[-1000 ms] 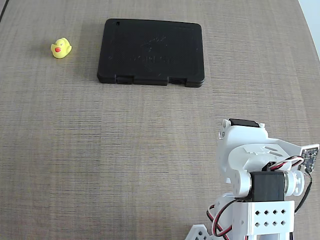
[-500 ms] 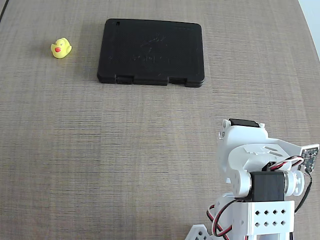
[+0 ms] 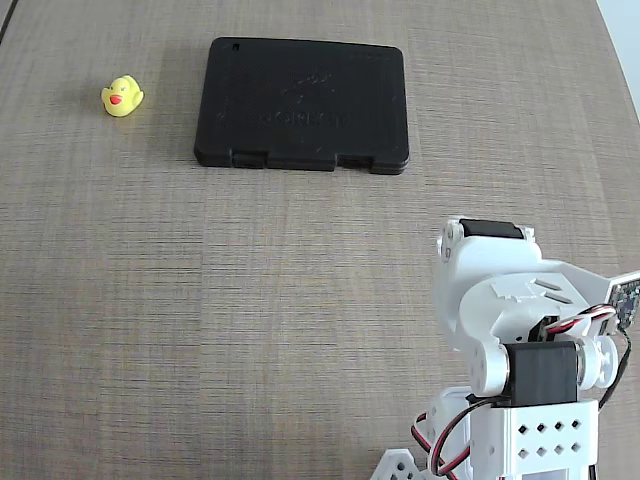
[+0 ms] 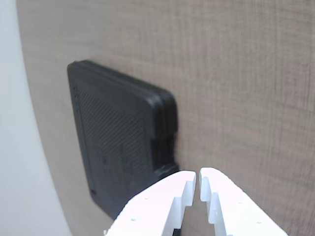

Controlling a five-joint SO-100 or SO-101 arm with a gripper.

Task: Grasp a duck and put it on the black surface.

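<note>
The duck [image 3: 122,97] is tiny and yellow with a red-orange beak. It sits on the table at the far left in the fixed view, a short way left of the black surface [image 3: 303,104], which lies flat at the top centre with its notched edge toward the arm. The arm [image 3: 520,340] is folded at the bottom right, far from both. In the wrist view the white gripper [image 4: 198,173] enters from the bottom edge, its fingers almost touching and holding nothing. The black surface [image 4: 118,142] lies just beyond its tips. The duck is out of the wrist view.
The wood-grain table [image 3: 250,300] stretches bare between the arm and the two objects. A pale floor or wall strip [image 4: 19,162] runs past the table's edge on the left in the wrist view. Wires [image 3: 450,430] hang at the arm's base.
</note>
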